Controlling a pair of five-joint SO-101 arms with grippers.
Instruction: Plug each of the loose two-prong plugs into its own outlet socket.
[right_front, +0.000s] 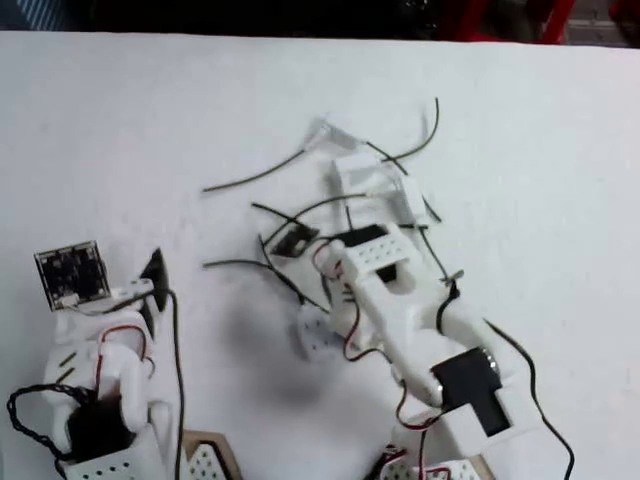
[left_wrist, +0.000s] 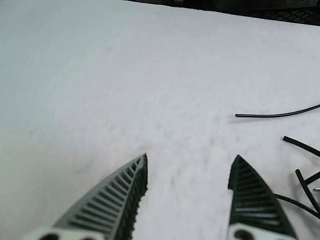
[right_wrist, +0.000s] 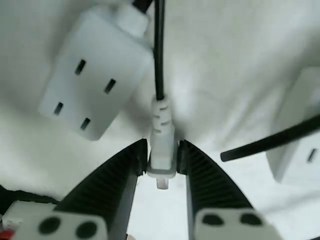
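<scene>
- Grips a white plug (right_wrist: 161, 155) tight in the right pincer (right_wrist: 162, 146), with one dark ribbed finger pressed on each side.
- Holds that plug just beside a white outlet block (right_wrist: 95, 70), not touching it.
- Shows four little slots on the face of that block, in two pairs.
- Trails a black cord (right_wrist: 159, 50) from the far end of the plug, past the edge of the block.
- Has a second white block (right_wrist: 300, 125) on the other side of the plug, with another black cord (right_wrist: 270, 142) lying in front of it.
- Hangs low over the white table (right_front: 120, 120) with the left pincer (left_wrist: 190, 159) spread wide and nothing in it.
- Sits at the near left corner in the high view, well apart from the blocks.
- Reaches from the near right side to the middle of the table with the right arm, over a mess of loose black cords (right_front: 260, 175).
- Looks like a small dark camera board on the right arm's wrist, though hard to tell from up high.
- Carries a dark square board (right_front: 70, 275) on the left arm, its tiny marks too small to read.
</scene>
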